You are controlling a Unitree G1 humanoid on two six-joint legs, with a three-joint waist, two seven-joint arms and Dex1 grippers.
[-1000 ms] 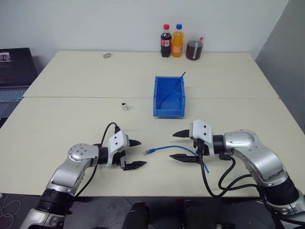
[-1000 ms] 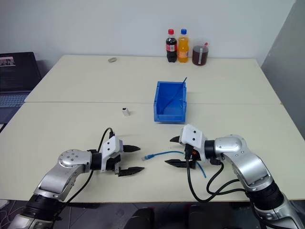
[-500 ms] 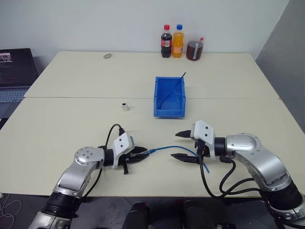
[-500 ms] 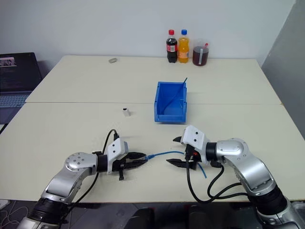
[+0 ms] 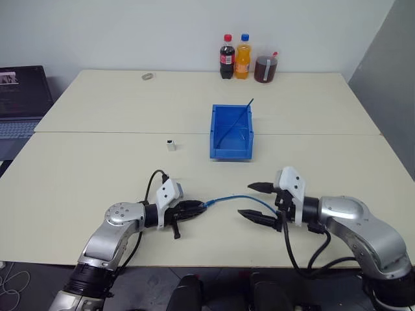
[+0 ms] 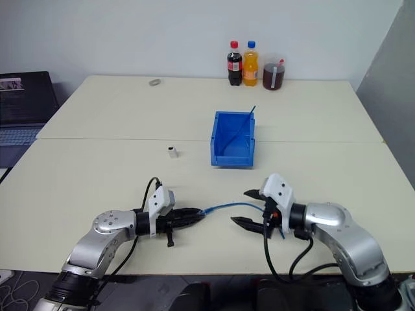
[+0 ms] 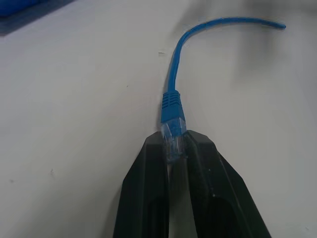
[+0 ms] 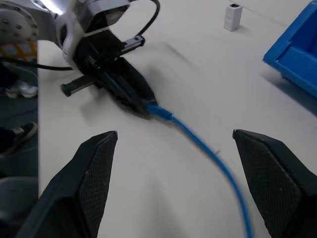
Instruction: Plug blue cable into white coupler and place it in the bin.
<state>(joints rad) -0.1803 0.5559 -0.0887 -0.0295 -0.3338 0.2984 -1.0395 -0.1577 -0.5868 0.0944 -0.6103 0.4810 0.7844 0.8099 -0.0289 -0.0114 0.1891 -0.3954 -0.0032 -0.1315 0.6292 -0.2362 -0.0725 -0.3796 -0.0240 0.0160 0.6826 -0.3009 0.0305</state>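
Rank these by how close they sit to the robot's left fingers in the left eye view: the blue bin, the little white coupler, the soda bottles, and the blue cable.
1. The blue cable: its plug is pinched in the left fingers.
2. The white coupler: farther back on the table, slightly left.
3. The blue bin: back and to the right.
4. The soda bottles: at the table's far edge.

Looks like an office or lab room. Two plain beige tables (image 5: 97, 162) pushed together against a bare white wall (image 5: 130, 32). Open laptop (image 5: 19, 97) at the left edge of the frame, three drinks at top centre: cola bottle (image 5: 225, 56), orange soda bottle (image 5: 242, 56), cup with straw (image 5: 264, 67).
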